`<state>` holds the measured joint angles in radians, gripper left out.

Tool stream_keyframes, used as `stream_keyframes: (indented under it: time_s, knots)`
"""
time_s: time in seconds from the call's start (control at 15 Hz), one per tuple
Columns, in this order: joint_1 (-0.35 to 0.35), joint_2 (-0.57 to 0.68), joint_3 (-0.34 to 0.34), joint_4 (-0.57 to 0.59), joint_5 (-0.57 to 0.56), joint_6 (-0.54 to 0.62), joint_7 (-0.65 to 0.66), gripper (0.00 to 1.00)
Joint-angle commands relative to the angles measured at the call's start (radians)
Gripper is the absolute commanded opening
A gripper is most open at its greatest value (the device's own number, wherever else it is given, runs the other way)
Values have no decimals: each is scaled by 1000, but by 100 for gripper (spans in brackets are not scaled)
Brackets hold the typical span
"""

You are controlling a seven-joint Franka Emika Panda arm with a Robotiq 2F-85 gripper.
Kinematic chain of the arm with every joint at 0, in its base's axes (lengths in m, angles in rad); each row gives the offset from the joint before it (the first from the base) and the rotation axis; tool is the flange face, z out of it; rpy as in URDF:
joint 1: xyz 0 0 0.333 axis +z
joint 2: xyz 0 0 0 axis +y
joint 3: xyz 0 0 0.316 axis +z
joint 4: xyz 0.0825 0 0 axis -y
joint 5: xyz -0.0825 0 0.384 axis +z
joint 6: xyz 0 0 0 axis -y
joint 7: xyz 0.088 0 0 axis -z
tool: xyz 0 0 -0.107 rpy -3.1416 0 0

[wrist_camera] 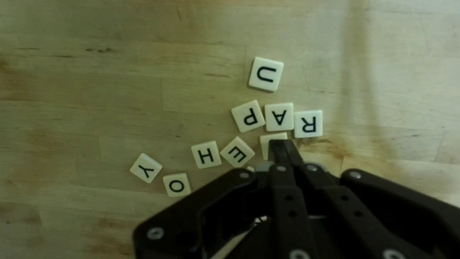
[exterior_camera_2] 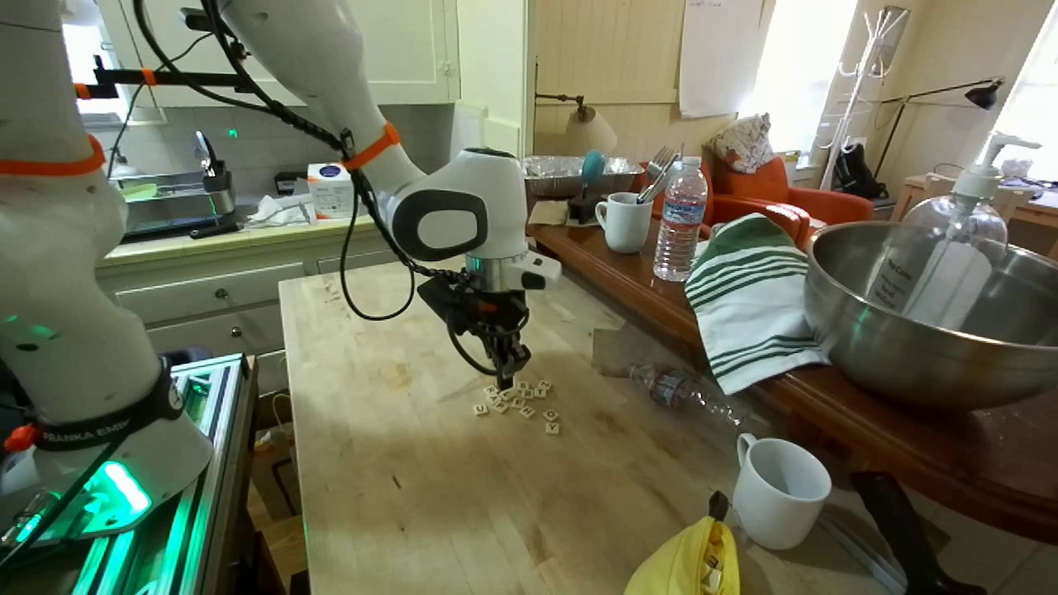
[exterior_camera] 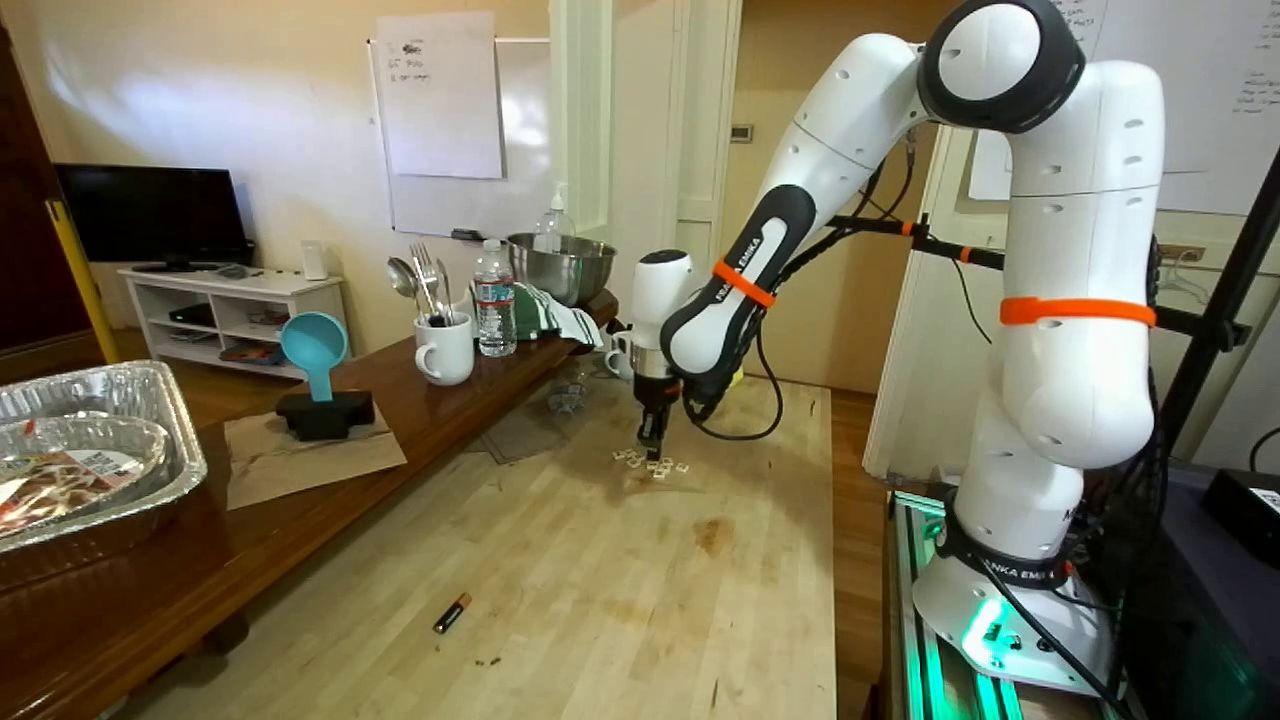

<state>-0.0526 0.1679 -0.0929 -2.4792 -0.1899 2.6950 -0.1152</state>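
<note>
Pointing down at the bench [exterior_camera: 600, 580], the hand [exterior_camera_2: 506, 380], its fingers [wrist_camera: 278, 154] pressed together, stands among scattered letter tiles [exterior_camera_2: 517, 403] and in the wrist view hides part of one tile [wrist_camera: 270, 137] just beside the A tile [wrist_camera: 279, 117], though whether it touches any cannot be told

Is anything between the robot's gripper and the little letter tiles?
Nothing I can see. In the wrist view, the shut gripper is right at the letter tiles, hiding part of at least one tile; I can't tell whether it touches.
</note>
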Motion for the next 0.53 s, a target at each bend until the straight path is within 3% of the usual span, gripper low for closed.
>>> stream_keyframes:
  time_s: [0.0, 0.47]
  knots:
    - [-13, 52, -3, 20, -13, 54, -21, 0]
    - [-17, 91, 5, 37, 2, 88, -35, 0]
